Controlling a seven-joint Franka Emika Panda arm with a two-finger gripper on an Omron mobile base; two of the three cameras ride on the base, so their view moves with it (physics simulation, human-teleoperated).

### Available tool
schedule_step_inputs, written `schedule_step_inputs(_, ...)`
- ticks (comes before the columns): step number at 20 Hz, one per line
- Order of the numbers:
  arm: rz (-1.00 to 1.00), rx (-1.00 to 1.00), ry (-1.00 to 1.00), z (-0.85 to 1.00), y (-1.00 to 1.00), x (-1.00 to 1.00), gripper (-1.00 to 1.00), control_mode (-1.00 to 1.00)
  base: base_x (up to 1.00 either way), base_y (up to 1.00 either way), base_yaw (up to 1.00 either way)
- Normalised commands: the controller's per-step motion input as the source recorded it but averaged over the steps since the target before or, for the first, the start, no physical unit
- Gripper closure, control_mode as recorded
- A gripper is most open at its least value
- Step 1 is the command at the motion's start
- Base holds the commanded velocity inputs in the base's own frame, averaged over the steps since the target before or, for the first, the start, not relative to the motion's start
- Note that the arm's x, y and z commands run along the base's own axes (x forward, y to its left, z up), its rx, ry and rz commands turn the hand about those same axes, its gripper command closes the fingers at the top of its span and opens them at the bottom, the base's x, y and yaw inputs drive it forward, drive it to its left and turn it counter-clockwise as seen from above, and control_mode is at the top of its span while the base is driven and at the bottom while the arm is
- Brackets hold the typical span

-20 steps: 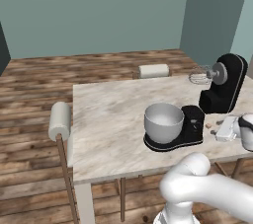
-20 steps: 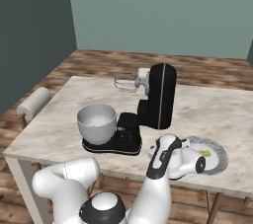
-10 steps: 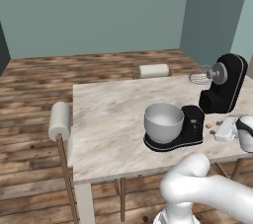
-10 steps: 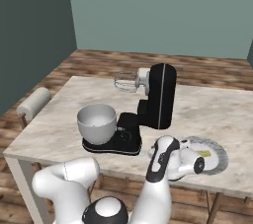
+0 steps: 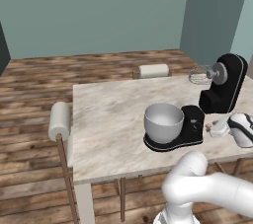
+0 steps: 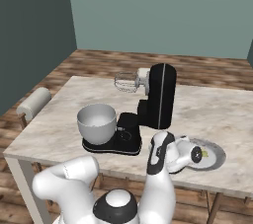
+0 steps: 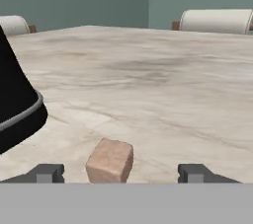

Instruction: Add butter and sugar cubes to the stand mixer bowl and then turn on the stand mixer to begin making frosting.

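The marble-topped table (image 5: 113, 119) carries everything here, with cream-cushioned chairs, one chair (image 5: 153, 70) at its far side and another chair (image 5: 60, 119) at its left end in the left base view. Toward the right of the tabletop stands the stand mixer (image 6: 159, 97), glossy black, its head tilted up so the silver whisk (image 6: 125, 82) hangs in the air well above the base. On the mixer's flat black base sits the stand mixer bowl (image 5: 163, 122), deep, silver-grey and upright, with nothing visible inside it from either base view. Just to the right of the mixer, seen from the right base view, a shallow grey plate (image 6: 215, 152) lies on the table with a small pale-yellow item on it that is probably the butter (image 6: 204, 153), though it is too small to tell for sure. The gripper (image 7: 120, 172) is held low over the tabletop beside the mixer base, its jaws spread wide with one dark fingertip on each side of a small tan sugar cube (image 7: 109, 161). The cube rests on the marble between the fingertips, and neither one touches it. The curved black edge of the mixer base is close by at the left of the hand view.
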Motion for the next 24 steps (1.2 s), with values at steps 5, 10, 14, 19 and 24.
schedule_step_inputs(5,0.00,0.00,0.11,-0.23,0.00,0.17,-1.00,-1.00,0.00,0.00,0.00)
schedule_step_inputs(10,0.00,0.00,0.14,-0.38,0.06,0.01,1.00,-1.00,0.00,0.00,0.00)
schedule_step_inputs(14,-0.01,-0.01,0.13,-0.30,0.17,0.00,1.00,-1.00,0.00,0.00,0.00)
schedule_step_inputs(19,-0.01,-0.01,0.08,-0.28,0.16,0.00,1.00,-1.00,0.00,0.00,0.00)
schedule_step_inputs(24,0.00,0.00,0.01,-0.10,0.05,-0.03,1.00,-1.00,0.00,0.00,0.00)
